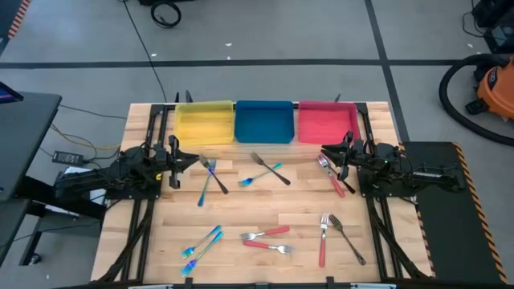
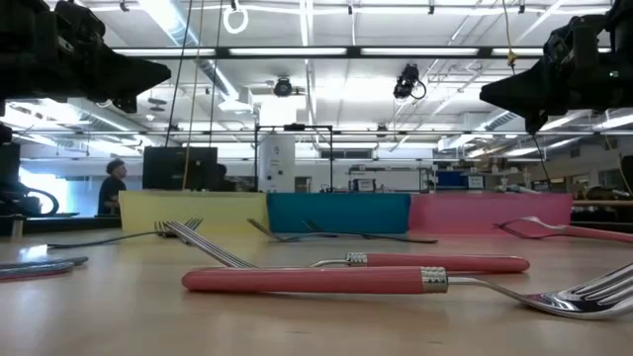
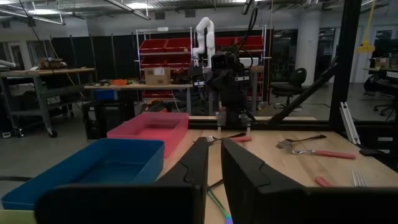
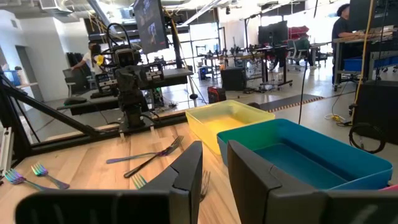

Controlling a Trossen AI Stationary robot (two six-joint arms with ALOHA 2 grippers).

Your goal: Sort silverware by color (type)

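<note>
I see both arms hovering above the table: my left gripper (image 1: 191,158) by the yellow tray (image 1: 204,122), my right gripper (image 1: 328,152) by the red tray (image 1: 327,123), each with jaws slightly parted and holding nothing. The silverware (image 1: 266,234) lies scattered across the wooden table (image 1: 265,205), none in the trays, blue tray (image 1: 264,120) included.

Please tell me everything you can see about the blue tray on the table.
The blue tray is a shallow rectangular bin of smooth, plastic-looking material, deep blue, with low walls that flare outward and a flat floor. It sits upright at the far edge of the wooden table, in the middle of a row, between the yellow tray and the red tray, its sides close against theirs. It looks empty: no silverware lies in it, and neither tool touches it.
</note>
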